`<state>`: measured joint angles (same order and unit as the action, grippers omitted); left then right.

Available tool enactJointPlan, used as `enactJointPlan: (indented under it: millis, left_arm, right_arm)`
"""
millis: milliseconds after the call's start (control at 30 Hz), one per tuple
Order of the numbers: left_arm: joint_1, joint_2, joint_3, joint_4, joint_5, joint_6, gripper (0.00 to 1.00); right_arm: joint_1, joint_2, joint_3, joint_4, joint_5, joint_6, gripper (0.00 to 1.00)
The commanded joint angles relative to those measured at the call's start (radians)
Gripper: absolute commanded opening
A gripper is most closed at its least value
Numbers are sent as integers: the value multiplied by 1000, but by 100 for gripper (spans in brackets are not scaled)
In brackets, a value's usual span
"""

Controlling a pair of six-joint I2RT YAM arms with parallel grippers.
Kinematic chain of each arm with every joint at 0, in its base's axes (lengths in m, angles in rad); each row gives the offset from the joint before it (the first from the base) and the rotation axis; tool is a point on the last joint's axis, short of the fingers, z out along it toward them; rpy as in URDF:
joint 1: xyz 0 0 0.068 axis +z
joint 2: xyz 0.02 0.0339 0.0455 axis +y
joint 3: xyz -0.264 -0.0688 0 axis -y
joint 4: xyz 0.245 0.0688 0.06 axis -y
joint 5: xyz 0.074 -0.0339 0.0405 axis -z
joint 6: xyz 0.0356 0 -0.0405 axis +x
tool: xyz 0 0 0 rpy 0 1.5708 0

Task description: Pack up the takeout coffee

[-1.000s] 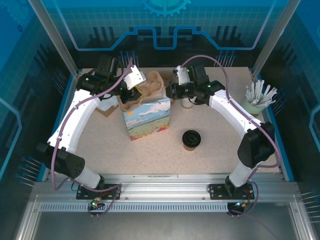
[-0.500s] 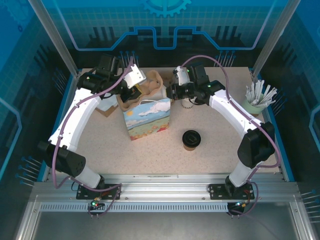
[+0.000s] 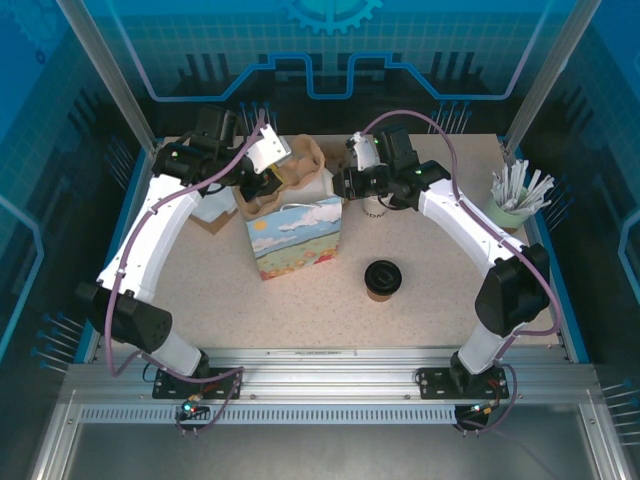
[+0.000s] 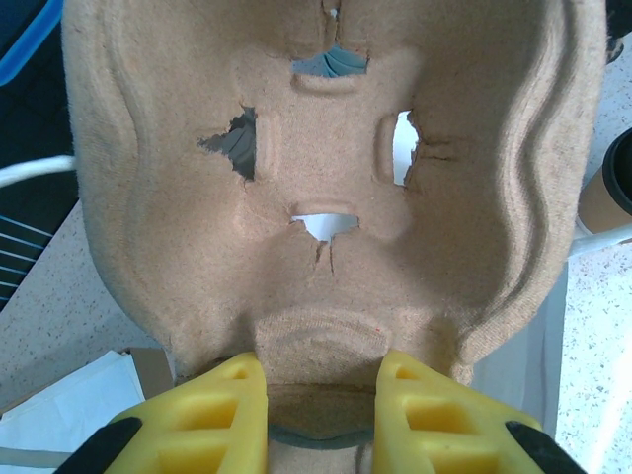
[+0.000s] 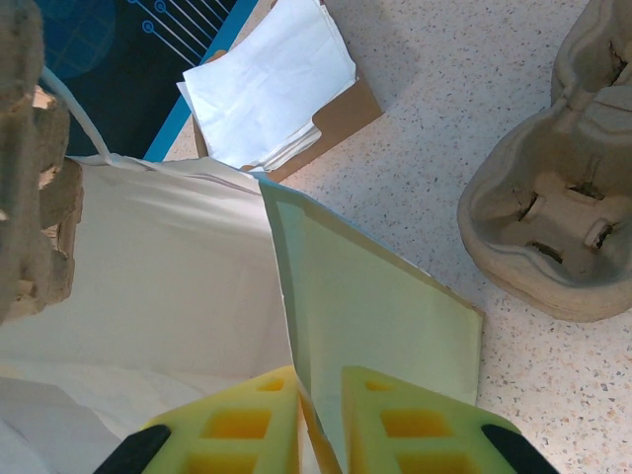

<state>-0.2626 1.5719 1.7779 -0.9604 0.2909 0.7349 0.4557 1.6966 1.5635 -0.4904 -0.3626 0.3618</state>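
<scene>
Surface: speckled beige tabletop, blue edging along its sides, aluminium rails across the near edge. Glowing blue patterned panels wall in the cell, with slanted metal posts at the far corners. In the overhead view a paper bag with a painted landscape stands upright near table centre, mouth open. A cup of white stirrers stands at the bag's 2 o'clock, by the right edge. White napkins lie on a brown sheet at the bag's 10 o'clock. A loose pulp tray lies flat on the table beyond the bag. The left gripper sits at the bag's 12 o'clock over the open mouth. Its yellow fingers are clamped on the rim of a pulp carrier, which hangs tilted from them, torn slots visible. The right gripper sits at the bag's 1 o'clock, fingers nearly together and pinching the bag's top edge at the corner. The takeout coffee stands upright on bare table, black lid on, untouched. It is at 5 o'clock from the right gripper and 4 o'clock from the left, well apart from both. It stands near the bag's front right corner, at the bag's 4 o'clock, outside it.
</scene>
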Motion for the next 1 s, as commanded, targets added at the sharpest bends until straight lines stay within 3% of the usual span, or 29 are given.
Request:
enactJointPlan:
  millis: [0,267,967]
  left_arm:
    - [13,10,21,-7,-8,17,20]
    - [7,1,-4,-55,44,71,22]
    - [-31,50,17,-138,-22,97,22]
  right_arm:
    - [-2,-20,23,-40,11,-18,18]
    - [-2,-20,32,-40,13,-13,18]
    - [0,-21,44,-20,-4,11,18]
